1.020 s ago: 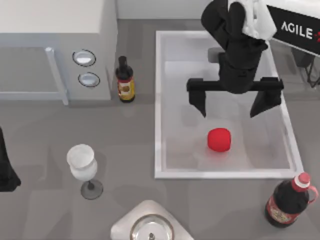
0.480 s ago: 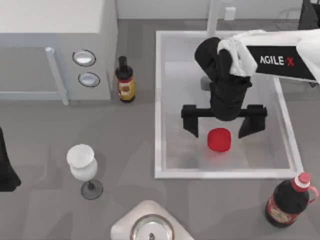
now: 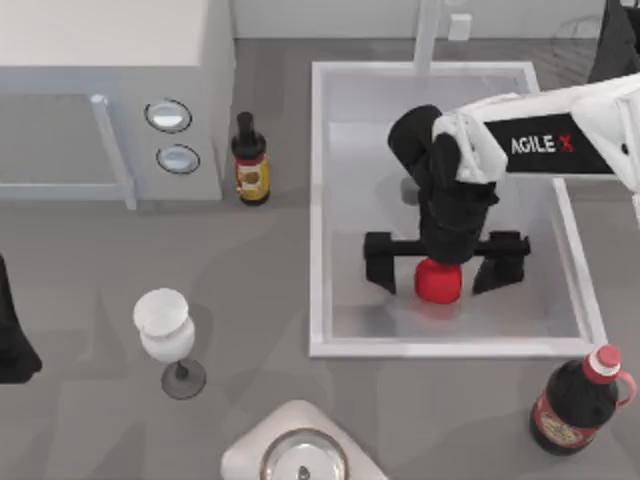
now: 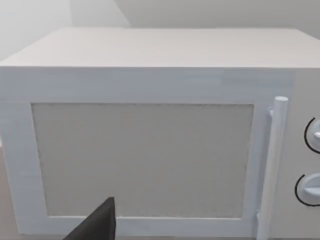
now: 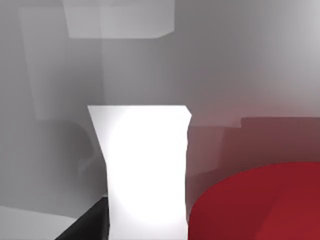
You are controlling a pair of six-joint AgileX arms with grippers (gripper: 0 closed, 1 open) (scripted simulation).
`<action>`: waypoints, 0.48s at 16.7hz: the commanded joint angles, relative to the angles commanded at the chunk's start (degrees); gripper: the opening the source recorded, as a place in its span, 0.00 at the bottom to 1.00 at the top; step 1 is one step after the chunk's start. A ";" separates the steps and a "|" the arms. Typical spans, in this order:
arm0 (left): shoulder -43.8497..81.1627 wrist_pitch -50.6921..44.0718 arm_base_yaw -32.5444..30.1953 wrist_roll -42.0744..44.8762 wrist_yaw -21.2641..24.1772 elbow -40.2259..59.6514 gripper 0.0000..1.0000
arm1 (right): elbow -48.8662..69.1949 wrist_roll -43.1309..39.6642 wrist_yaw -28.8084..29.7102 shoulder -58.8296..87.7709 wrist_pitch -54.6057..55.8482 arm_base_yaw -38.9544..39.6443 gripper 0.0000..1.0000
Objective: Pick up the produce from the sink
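Grey tabletop point(image 3: 100, 260) is seen from above, with a white sink point(image 3: 318, 210) set into its right half. On the sink's pale floor, near the front wall, lies the red produce point(image 3: 438, 283).

The right gripper point(image 3: 445, 268) is lowered into the sink directly over the produce, its two black fingers point(image 3: 380, 262) spread wide, one on each side of the lump and clear of it. Nothing is gripped yet. In the right wrist view the produce point(image 5: 260, 205) is seen very close, beside a white finger pad point(image 5: 145, 170).

The left gripper point(image 3: 12, 340) is parked at the table's left edge, facing a white microwave point(image 4: 150, 140); whether its fingers are open or closed cannot be told.

Judged risks: the lump is rounded and blocky, so it could be squeezed sideways and roll free if the fingers close off-centre. If the fingers close too high, only the crown would be pinched and the produce could slip on the lift. If lowered too far, the fingertips could be driven into the sink floor.

Elsewhere on the table are a small dark bottle point(image 3: 250, 160) between microwave and sink, a wine glass point(image 3: 165, 330), a large red-capped bottle point(image 3: 580, 400) just in front of the sink's right corner, and a grey round-topped object point(image 3: 300, 450) at the front edge.
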 joint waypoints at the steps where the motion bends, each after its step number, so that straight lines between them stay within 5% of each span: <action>1: 0.00 0.00 0.00 0.00 0.00 0.00 1.00 | 0.00 0.00 0.00 0.00 0.00 0.00 1.00; 8: 0.00 0.00 0.00 0.00 0.00 0.00 1.00 | 0.00 0.00 0.00 0.00 0.00 0.00 0.47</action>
